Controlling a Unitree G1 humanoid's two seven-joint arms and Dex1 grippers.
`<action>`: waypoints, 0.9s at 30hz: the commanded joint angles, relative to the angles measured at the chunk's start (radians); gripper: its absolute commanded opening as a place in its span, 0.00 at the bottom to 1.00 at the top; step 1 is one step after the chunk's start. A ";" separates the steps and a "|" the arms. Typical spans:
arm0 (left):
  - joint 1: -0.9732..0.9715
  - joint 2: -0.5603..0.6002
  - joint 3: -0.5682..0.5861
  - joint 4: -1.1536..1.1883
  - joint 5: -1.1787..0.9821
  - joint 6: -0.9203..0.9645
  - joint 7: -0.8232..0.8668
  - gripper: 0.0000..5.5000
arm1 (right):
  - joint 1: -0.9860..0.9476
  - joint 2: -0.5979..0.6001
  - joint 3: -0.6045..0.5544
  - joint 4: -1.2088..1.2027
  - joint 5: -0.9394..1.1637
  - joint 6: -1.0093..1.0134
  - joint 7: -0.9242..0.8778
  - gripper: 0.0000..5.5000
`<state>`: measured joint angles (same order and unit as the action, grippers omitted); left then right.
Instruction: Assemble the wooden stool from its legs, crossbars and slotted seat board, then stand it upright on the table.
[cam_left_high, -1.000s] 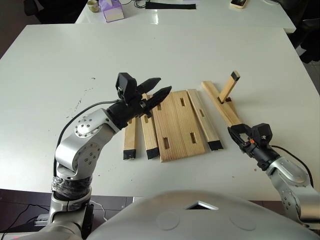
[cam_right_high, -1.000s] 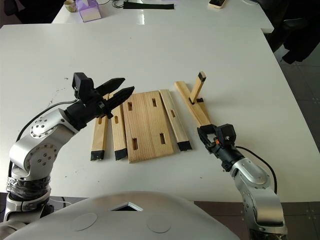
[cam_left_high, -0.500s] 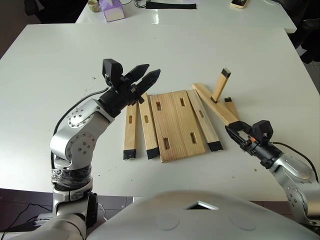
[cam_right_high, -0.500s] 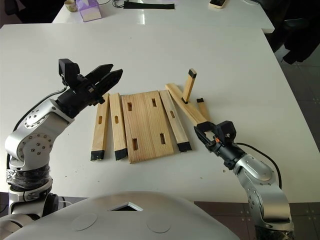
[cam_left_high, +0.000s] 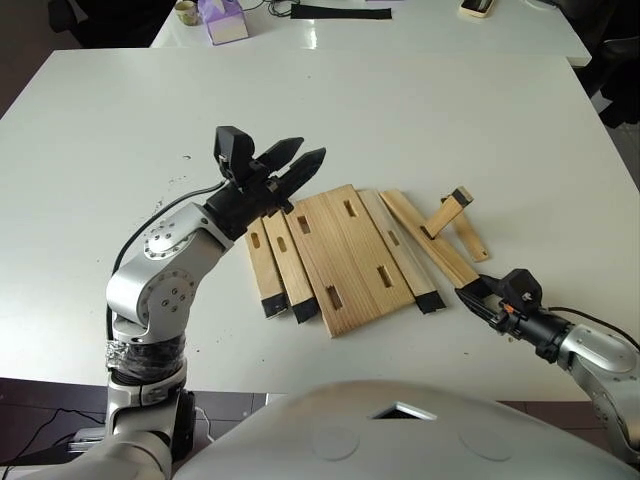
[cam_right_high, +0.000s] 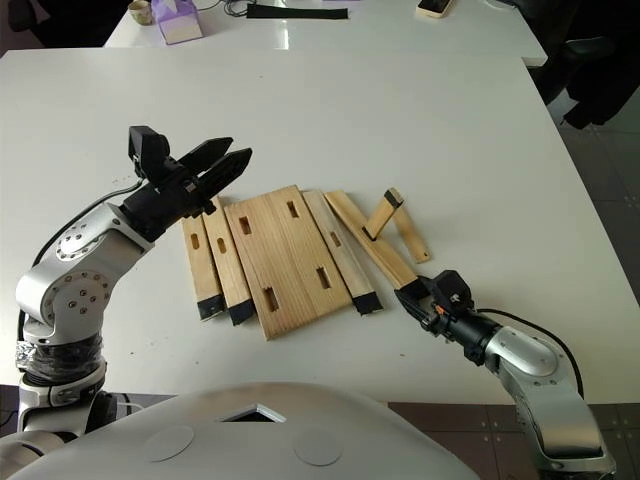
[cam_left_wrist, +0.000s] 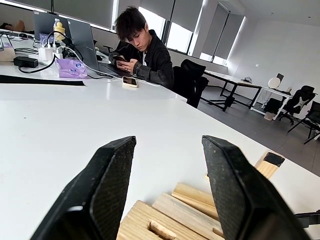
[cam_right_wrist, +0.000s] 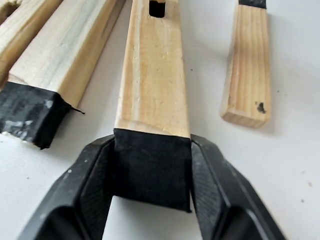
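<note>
**On the white table (cam_left_high: 400, 110): one leg gripped, other parts lying flat**

Near the front right edge, right claw (cam_right_wrist: 152, 145) clamped on the black-capped end of a leg (cam_left_high: 448, 261), one finger pressed against each side of the cap. Leg flat on the table, slanting away from the claw toward the middle. Stuck in that leg's slot, a short crossbar (cam_left_high: 447, 212), leaning over with its black tip raised. Just beside the same leg, on its right, a second crossbar (cam_left_high: 470, 241) lying flat.

In the middle, seat board (cam_left_high: 348, 258) flat and askew, four slots showing. Along its right edge, a spare leg (cam_left_high: 398, 250), black cap toward the robot. Along its left edge, an inner leg (cam_left_high: 290, 265) and an outer leg (cam_left_high: 262, 268) side by side, caps likewise toward the robot.

Over the far left end of this row, left claw (cam_left_high: 309, 150) raised clear of the wood, fingers partly open, holding nothing.
</note>
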<state>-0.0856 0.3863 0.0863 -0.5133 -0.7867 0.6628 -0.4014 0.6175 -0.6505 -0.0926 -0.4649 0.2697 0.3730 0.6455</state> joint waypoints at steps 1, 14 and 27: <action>0.001 0.015 -0.002 -0.006 0.007 0.012 -0.006 0.45 | 0.052 -0.034 0.034 0.051 -0.052 0.032 0.015 0.37; 0.007 0.013 -0.010 -0.008 0.017 0.014 -0.002 0.45 | 0.007 -0.048 0.022 -0.025 -0.003 0.070 0.014 0.54; -0.017 0.012 -0.031 0.003 0.024 0.027 -0.010 0.45 | -0.082 -0.004 0.084 -0.003 -0.024 0.100 -0.027 0.54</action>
<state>-0.0921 0.3884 0.0660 -0.5121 -0.7656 0.6739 -0.4030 0.5379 -0.6619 -0.0305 -0.4933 0.2700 0.4414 0.6309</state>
